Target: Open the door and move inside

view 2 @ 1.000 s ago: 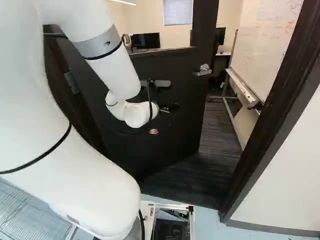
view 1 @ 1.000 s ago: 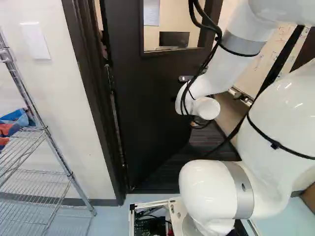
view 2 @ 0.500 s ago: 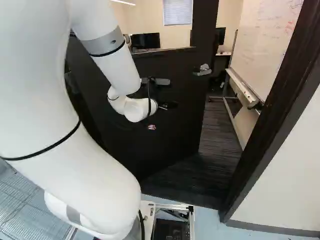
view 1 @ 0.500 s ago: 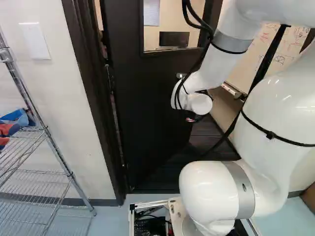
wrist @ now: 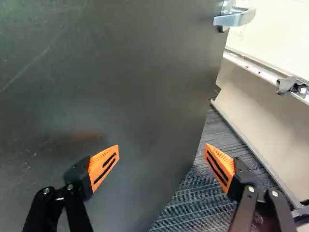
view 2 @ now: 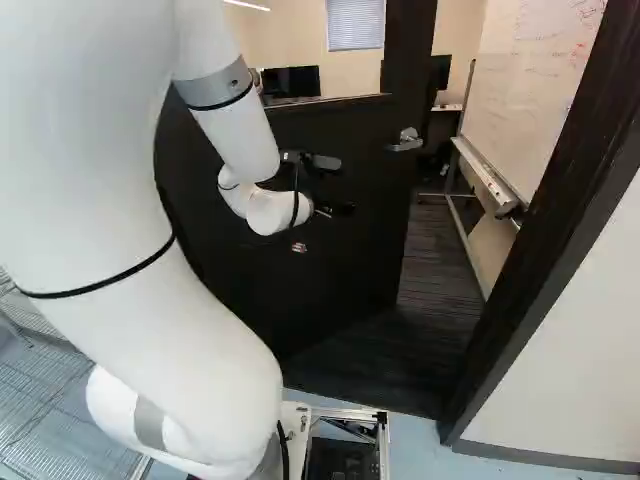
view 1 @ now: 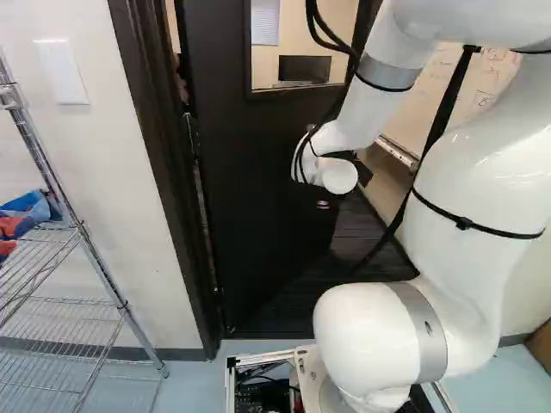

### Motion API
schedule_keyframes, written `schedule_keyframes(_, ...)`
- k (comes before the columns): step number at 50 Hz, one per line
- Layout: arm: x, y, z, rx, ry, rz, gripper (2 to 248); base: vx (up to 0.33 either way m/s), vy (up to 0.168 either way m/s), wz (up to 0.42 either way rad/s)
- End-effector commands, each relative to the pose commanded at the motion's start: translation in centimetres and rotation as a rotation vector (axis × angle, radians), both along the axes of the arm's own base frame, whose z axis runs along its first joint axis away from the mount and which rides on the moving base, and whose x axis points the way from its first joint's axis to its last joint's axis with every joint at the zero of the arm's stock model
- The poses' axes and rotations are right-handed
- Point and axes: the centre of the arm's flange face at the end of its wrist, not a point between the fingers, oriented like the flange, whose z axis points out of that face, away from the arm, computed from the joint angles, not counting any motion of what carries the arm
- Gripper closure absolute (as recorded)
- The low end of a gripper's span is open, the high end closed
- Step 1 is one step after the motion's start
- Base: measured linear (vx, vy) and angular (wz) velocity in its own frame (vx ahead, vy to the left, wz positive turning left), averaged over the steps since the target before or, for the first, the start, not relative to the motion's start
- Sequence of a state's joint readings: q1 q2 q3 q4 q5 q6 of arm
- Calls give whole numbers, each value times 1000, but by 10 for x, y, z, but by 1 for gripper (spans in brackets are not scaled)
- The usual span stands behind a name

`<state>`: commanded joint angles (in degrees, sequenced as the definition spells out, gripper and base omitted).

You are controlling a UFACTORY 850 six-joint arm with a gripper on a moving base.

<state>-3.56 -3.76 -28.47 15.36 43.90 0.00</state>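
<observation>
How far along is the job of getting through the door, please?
Done: the door stands partly open, with dark flooring showing past its edge. In hand: the tool faces the door, spread open and holding nothing, off the lever. Left: probably opening the door wider, then driving in, since the base is on the floor outside.

Door: 1. Door frame: 1. Door lever: 1. Door window: 1. Arm: 1. Fingers: 2. Orange pads: 2, one per finger. Monitors: 2 visible. Blind: 1. Whiteboard: 1. Wire rack: 1. Wall plate: 1. Ceiling light: 1. Cables on arm: several, overlapping, exact count unclear.
</observation>
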Motion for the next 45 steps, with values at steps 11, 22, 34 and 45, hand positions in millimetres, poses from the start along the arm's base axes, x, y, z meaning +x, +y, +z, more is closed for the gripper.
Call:
schedule_keyframes(11, 11, 6, -1, 27, -3, -34, 3, 0, 0, 0)
schedule_keyframes(22, 22, 15, -1, 32, -5, -22, 3, 0, 0, 0)
schedule_keyframes(34, 35, 27, -1, 32, -8, 3, 3, 0, 0, 0)
schedule_keyframes(45, 48, 37, -2, 32, -11, 26, 3, 0, 0, 0)
